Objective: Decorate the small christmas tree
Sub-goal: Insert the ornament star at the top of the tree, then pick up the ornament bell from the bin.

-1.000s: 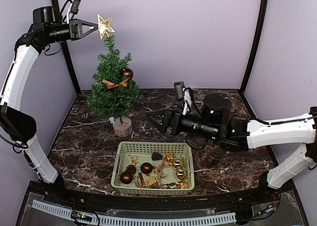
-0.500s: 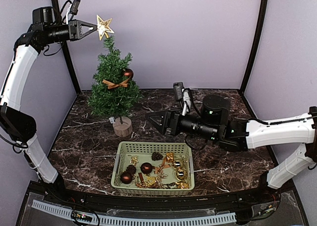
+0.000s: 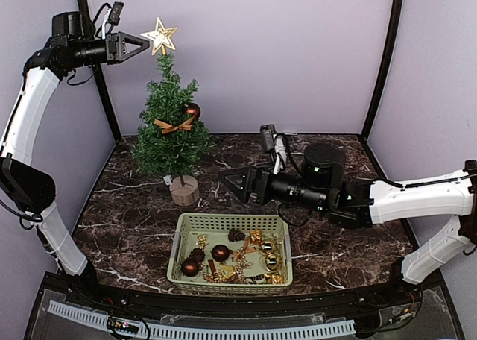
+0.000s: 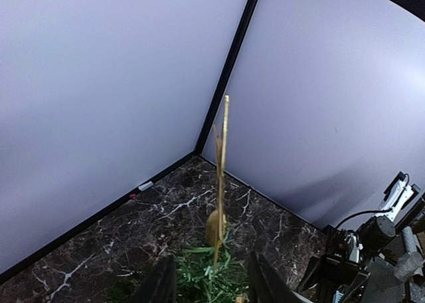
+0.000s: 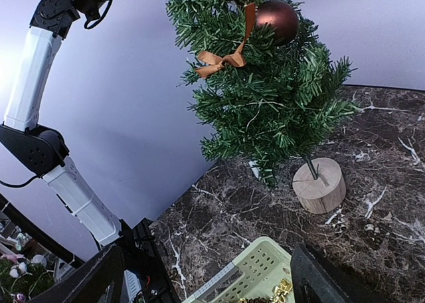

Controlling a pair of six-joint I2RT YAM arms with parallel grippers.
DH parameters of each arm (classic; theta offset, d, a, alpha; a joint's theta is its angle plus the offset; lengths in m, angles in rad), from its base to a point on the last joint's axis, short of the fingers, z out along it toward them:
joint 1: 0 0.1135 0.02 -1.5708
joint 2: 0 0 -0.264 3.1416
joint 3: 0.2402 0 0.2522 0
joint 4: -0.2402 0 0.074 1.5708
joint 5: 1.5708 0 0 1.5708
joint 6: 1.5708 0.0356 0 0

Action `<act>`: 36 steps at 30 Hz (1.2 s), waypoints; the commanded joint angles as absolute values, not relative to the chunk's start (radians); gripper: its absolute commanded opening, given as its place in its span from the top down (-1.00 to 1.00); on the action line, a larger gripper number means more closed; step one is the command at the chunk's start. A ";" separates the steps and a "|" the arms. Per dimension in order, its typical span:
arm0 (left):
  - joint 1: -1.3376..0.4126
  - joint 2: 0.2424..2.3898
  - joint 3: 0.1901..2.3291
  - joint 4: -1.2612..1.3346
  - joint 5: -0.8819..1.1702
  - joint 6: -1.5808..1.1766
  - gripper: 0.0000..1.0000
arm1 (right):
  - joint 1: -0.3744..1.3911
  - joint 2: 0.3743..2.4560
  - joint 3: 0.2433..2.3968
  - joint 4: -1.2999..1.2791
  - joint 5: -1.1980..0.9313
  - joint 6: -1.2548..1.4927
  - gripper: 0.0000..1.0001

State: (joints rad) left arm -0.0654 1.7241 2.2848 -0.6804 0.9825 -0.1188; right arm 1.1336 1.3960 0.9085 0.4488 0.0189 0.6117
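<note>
One small shift: high above and left of the basket point(image 3: 231, 218), the left gripper point(image 3: 143, 41) has its jaws spread, and the gold star point(image 3: 161, 36) sits higher and squarer than a second ago, atop the small christmas tree point(image 3: 170, 131) just behind the basket's left corner. I judge the topper placed. Only the left wrist view shows the star edge-on, clear of both fingers point(image 4: 161, 286). Behind the basket's right half, the right gripper point(image 3: 227, 182) hangs open and empty.

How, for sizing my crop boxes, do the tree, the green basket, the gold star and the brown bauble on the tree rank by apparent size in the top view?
1-2. small christmas tree and basket: too close to rank; the tree is taller, the basket wider.
3. gold star.
4. brown bauble.
</note>
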 commanded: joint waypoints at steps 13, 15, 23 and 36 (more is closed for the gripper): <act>-0.062 1.296 1.632 -0.289 0.739 -0.111 -0.33 | 1.134 1.346 0.932 0.354 0.097 0.559 -0.75; -0.063 1.164 1.454 -0.210 0.674 -0.126 -0.37 | 1.135 1.314 0.937 0.260 0.158 0.554 -0.75; -0.073 0.793 0.934 -0.226 0.618 -0.318 -0.35 | 1.146 1.252 0.952 -0.181 0.286 0.605 -0.57; -0.462 0.612 0.380 -0.123 0.429 -0.700 -0.31 | 1.275 1.553 1.145 -0.531 0.260 0.765 -0.34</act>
